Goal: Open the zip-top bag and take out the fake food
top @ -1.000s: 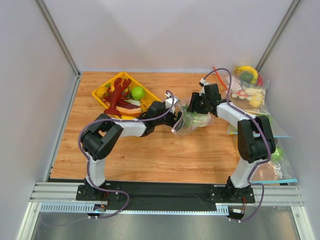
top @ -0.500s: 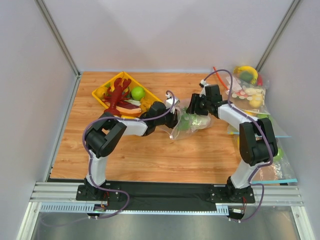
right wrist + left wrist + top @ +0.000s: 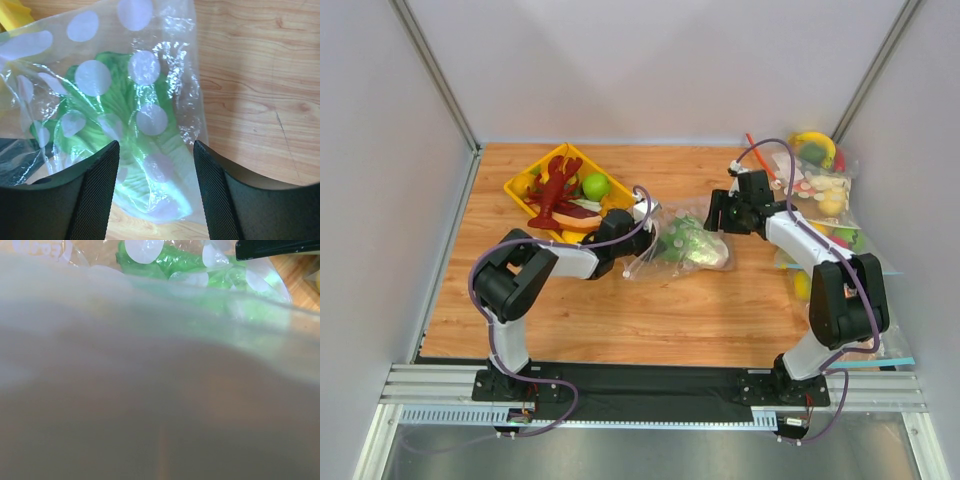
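The zip-top bag [image 3: 692, 252] lies crinkled mid-table with the green-and-white lettuce head [image 3: 678, 243] inside. My left gripper [image 3: 637, 251] is shut on the bag's left end. In the left wrist view, blurred bag plastic [image 3: 150, 390] covers the lens and hides the fingers; the lettuce [image 3: 185, 267] shows at the top. My right gripper [image 3: 719, 214] hovers open over the bag's right end. Its jaws [image 3: 155, 149] stand wide apart above the bag [image 3: 165, 30] and lettuce [image 3: 120, 100], holding nothing. The red lobster [image 3: 552, 192] and green fruit [image 3: 595, 185] lie in the yellow tray [image 3: 523, 183].
More clear bags of toy food [image 3: 817, 186] are heaped along the right wall, with others [image 3: 865, 305] nearer the front right. The yellow tray stands at the back left, just behind my left arm. The yellow tray [image 3: 12, 12] peeks in at the right wrist view's corner.
My left gripper closed on the bag's left end and dragged bag and lettuce leftward. My right gripper opened wider, came off the bag and drew back to the right.
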`<state>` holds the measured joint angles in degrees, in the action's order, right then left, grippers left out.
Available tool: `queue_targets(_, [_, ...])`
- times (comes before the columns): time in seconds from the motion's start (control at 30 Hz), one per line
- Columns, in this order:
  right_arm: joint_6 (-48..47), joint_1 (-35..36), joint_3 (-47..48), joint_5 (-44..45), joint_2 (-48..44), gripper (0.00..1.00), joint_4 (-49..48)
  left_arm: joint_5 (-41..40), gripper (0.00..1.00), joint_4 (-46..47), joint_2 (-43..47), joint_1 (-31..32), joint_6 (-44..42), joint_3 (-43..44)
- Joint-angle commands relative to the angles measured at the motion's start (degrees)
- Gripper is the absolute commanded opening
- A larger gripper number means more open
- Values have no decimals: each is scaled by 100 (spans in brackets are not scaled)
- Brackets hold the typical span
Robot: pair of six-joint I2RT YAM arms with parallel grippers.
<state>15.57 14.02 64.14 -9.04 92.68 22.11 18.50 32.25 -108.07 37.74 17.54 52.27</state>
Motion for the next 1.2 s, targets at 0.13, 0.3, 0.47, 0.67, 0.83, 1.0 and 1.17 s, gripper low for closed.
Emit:
queue_targets(0.13, [6, -268, -191, -44, -76, 64, 127, 22, 0, 282, 374, -3, -67, -191])
queue_targets(0.3, [130, -532, -437, -572, -40, 64, -154, -13, 0, 247, 453, -12, -128, -244])
queue_targets(0.47, [209, -664, -543, -1458, 100, 59, -601, 31, 0, 291, 471, -12, -128, -270])
queue_targets(0.67, [350, -664, -587, -2453, 215, 26, -1033, 66, 0, 361, 533, -12, -110, -296])
queue_targets(0.83, [262, -725, -508, -2156, 110, 0, -822, -92, 0, 186, 926, -64, -14, -393])
queue_targets(1.0, [341, -1024, -490, -1944, -57, 0, -778, -417, 0, -236, 1586, -126, -137, -603])
queue_targets(1.17, [420, -1217, -507, -1900, -119, 0, -831, -435, 0, -579, 2026, -126, -260, -683])
